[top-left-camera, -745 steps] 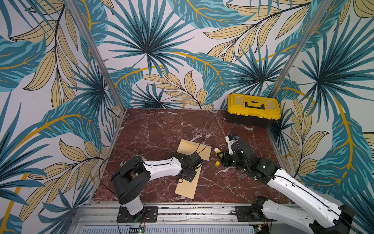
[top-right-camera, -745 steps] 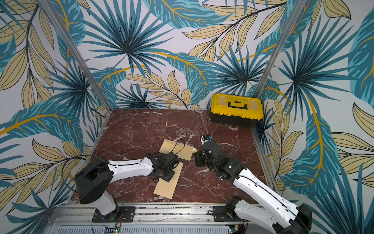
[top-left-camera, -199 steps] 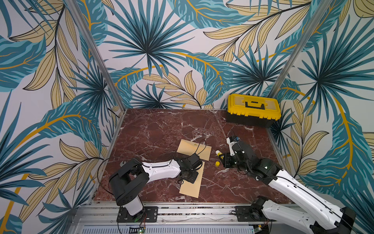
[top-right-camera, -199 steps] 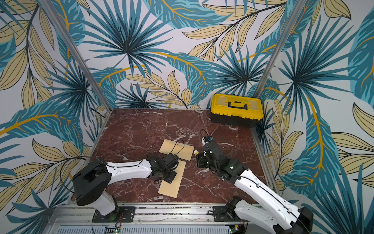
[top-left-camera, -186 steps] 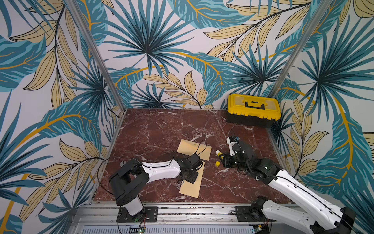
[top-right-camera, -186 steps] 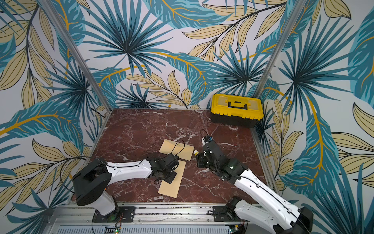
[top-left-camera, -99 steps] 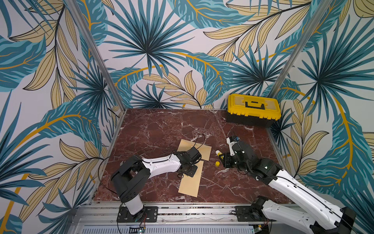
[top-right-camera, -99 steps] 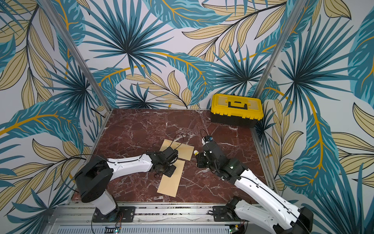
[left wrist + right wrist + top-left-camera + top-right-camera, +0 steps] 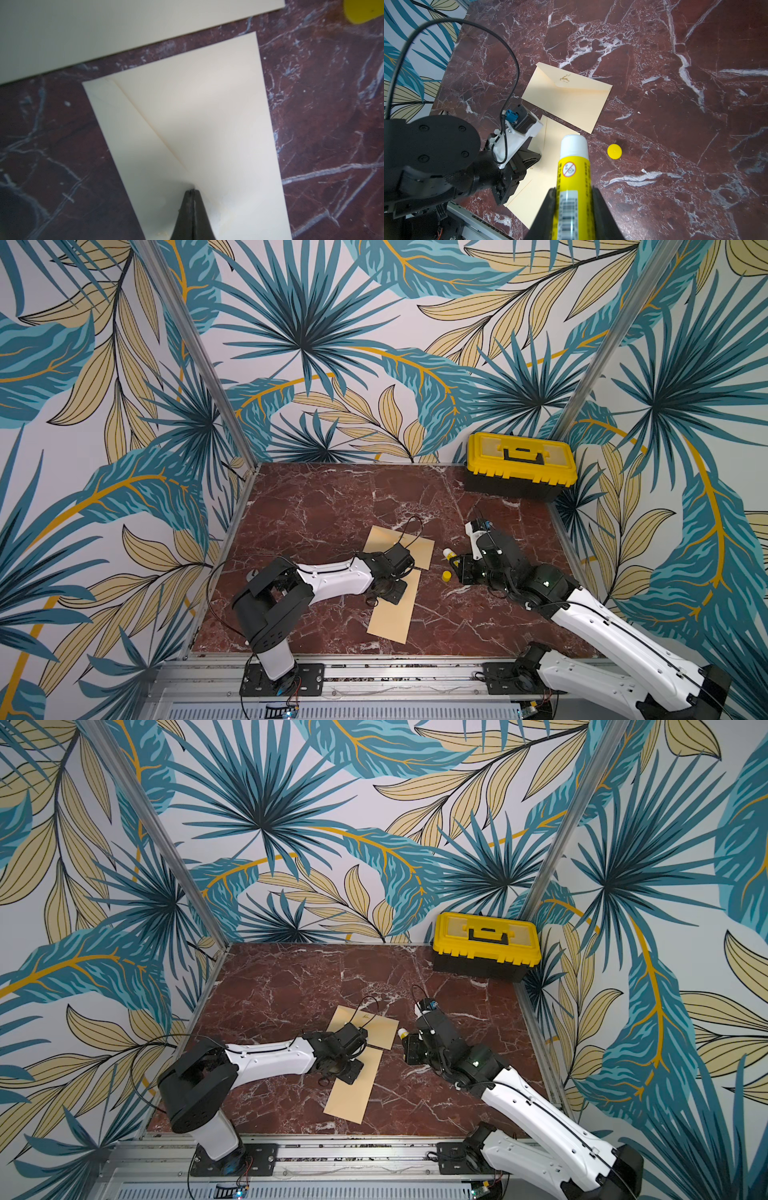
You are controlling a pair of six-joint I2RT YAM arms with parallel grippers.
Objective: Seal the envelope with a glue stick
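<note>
Marble table (image 9: pixel 332 506), dark red with white veins, carries everything. Closest to the left pincer (image 9: pixel 192 192) is the near envelope (image 9: pixel 207 114), a cream sheet lying flat. The pincer's jaws are pressed together with nothing between them, and its tip rests on the paper at the point of the folded-down flap. The left arm's wrist and looping cable hang over part of this envelope in both top views.

The right pincer (image 9: pixel 574 190) is clamped on the glue stick (image 9: pixel 574 166), gripping its lower body on both sides. The stick is a bright yellow cylinder with a white barcode label and a red prohibition sign. Its white tip is bare and points away from the jaws toward the envelopes. In a top view the stick (image 9: pixel 449 553) sits just beside the papers, apart from them.

The small yellow cap (image 9: pixel 614 151) lies alone on the marble just beyond this pincer's tips, between it and the near envelope.

Past both pincers lies the far envelope (image 9: pixel 571 101), flap down, with a small gold deer printed on it. A narrow strip of marble separates the two papers.

Well beyond the right pincer, in the back corner, stands a toolbox (image 9: pixel 521 462) with a yellow lid and black handle. Its lid is shut, so its contents are hidden.
</note>
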